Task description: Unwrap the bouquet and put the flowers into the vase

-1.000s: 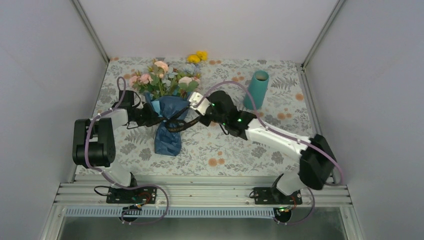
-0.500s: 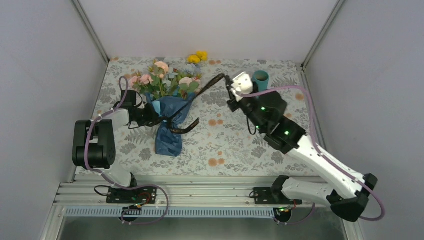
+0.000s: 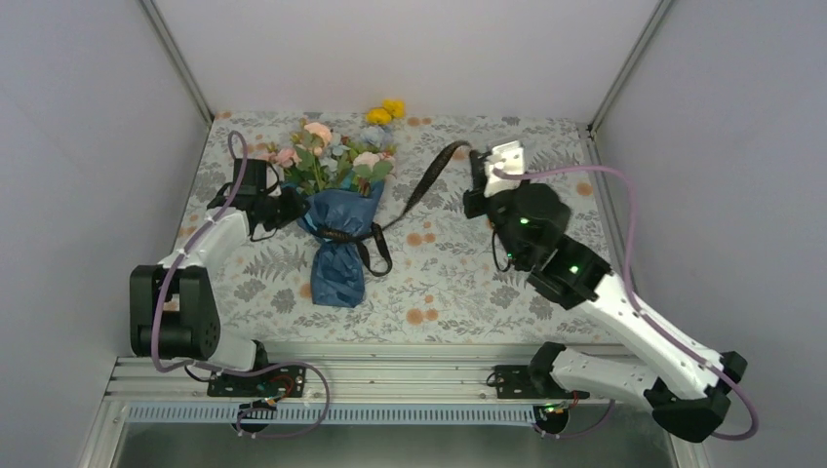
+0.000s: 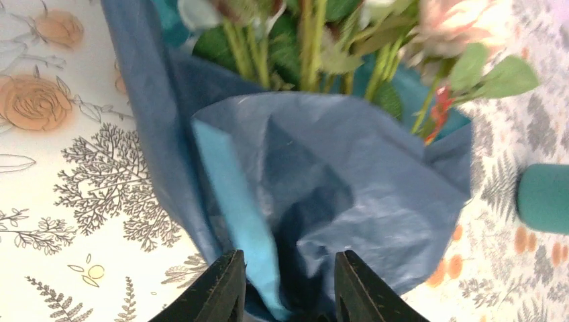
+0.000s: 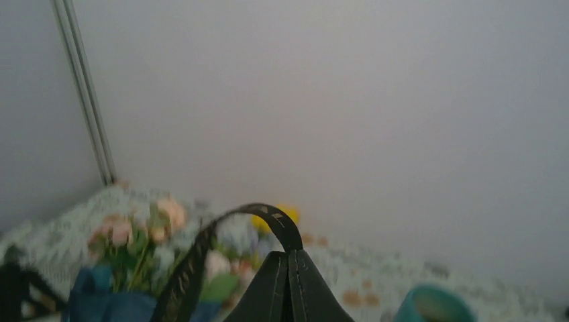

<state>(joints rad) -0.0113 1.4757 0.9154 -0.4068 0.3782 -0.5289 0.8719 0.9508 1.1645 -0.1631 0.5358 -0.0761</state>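
Top external view, quick pass: seeing the bouquet [image 3: 336,229] flat on the left half of the tabletop [image 3: 458,292], wrapped in blue paper [image 3: 336,273], flowers [image 3: 327,161] pointing to the far edge, wrapped end toward the near edge. Pinching a dark ribbon [image 3: 427,178] with the right gripper [image 5: 290,258], pads pressed together on it, holding it stretched from the bouquet's waist toward the far right corner. Straddling a paper fold with the left gripper [image 4: 285,298] at the wrap's left side, jaws spread, apparently not clamping. Missing the vase [image 4: 545,199] in this view, hidden behind the right wrist; catching it in the left wrist view as a teal cylinder near the far right corner, well apart from the bouquet. Judging the step as untying: ribbon looped round the waist, not yet free. Next, probably: pull ribbon clear, drop it aside, then peel paper open while pinning the stems. Watch for dragging the whole bunch rightward with nothing clamped on it.
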